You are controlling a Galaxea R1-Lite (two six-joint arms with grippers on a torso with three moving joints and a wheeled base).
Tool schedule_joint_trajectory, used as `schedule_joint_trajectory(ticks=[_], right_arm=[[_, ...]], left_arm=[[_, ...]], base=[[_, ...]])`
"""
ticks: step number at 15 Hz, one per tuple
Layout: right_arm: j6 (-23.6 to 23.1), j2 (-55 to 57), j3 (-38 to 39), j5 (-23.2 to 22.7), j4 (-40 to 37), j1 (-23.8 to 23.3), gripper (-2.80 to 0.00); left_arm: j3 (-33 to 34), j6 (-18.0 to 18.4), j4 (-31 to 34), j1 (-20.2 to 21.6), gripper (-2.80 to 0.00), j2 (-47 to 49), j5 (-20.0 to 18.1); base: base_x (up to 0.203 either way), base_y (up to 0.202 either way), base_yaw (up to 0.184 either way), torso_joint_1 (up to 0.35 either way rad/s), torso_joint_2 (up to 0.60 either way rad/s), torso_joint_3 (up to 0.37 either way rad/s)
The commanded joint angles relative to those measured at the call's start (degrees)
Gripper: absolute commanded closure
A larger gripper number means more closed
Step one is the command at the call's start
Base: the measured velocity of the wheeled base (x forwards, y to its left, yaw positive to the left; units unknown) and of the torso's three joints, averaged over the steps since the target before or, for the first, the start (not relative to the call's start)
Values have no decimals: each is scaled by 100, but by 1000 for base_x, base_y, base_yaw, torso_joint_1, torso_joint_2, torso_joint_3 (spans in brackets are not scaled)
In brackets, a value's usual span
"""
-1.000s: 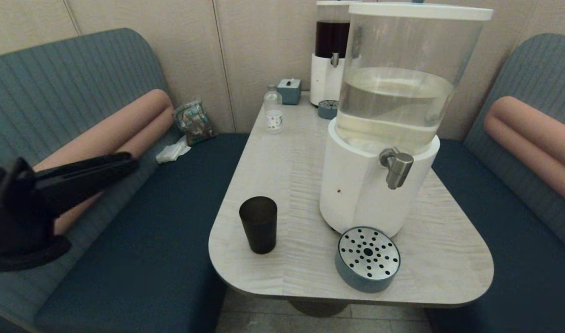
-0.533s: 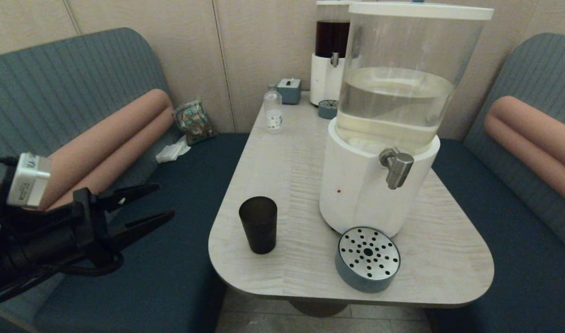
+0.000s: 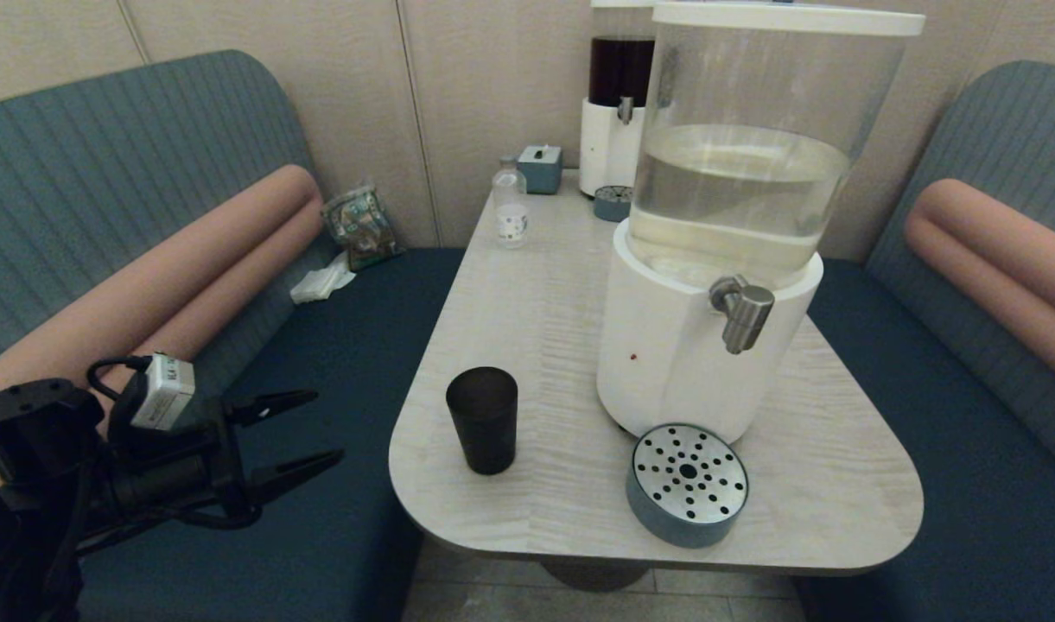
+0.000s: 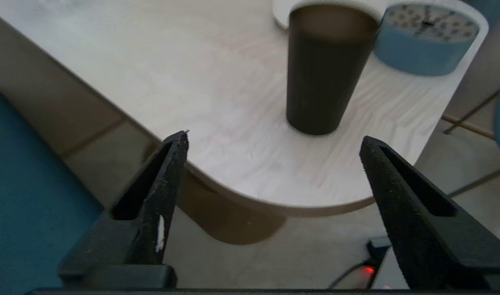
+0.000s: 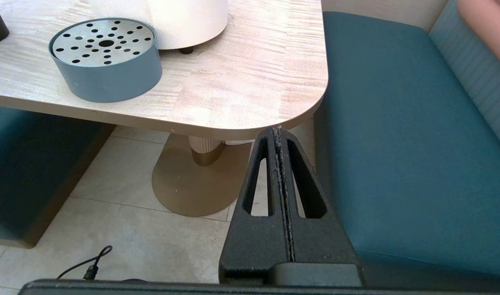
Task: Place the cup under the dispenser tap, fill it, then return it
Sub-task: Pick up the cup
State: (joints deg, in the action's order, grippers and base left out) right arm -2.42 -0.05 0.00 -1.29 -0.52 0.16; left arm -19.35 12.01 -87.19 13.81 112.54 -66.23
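The black cup (image 3: 482,419) stands upright and empty-handed on the near left part of the pale table (image 3: 527,285). In the left wrist view the cup (image 4: 327,69) is ahead of my left gripper (image 4: 273,138), beyond the table edge. That left gripper (image 3: 328,425) hangs over the bench left of the table, open wide, with nothing between its fingers. The steel dispenser tap (image 3: 741,311) juts from the white-based dispenser (image 3: 665,363), above a round blue drip tray (image 3: 687,479). My right gripper (image 5: 277,130) is shut and empty, low by the table's near right corner.
A small clear bottle (image 3: 511,207), a grey box (image 3: 540,168), a dark-liquid dispenser (image 3: 618,95) and its small tray (image 3: 612,203) stand at the table's far end. Blue benches (image 3: 320,345) flank the table. The drip tray (image 5: 104,61) sits near the front edge.
My left gripper has opened from nearly shut to wide and has dropped lower, moving right toward the table's near left corner. The cup has not moved.
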Motion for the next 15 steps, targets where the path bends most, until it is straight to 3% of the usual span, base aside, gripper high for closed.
schedule_joint_trajectory(ticks=[1,6,15], right_arm=[[-4,-4,9,-3,0,2,0],[-4,-4,4,-3,0,2,0],[-4,-4,9,-3,0,2,0]], left_arm=[[-129,-21,-48,-211,-280,418,-46],[-353,-49,-48,-844,-280,801,-47],[-1448,-322,-48,-1416,-280,1618,329]], base=[[0,0,0,0,0,0],[0,0,0,0,0,0],[0,0,0,0,0,0]])
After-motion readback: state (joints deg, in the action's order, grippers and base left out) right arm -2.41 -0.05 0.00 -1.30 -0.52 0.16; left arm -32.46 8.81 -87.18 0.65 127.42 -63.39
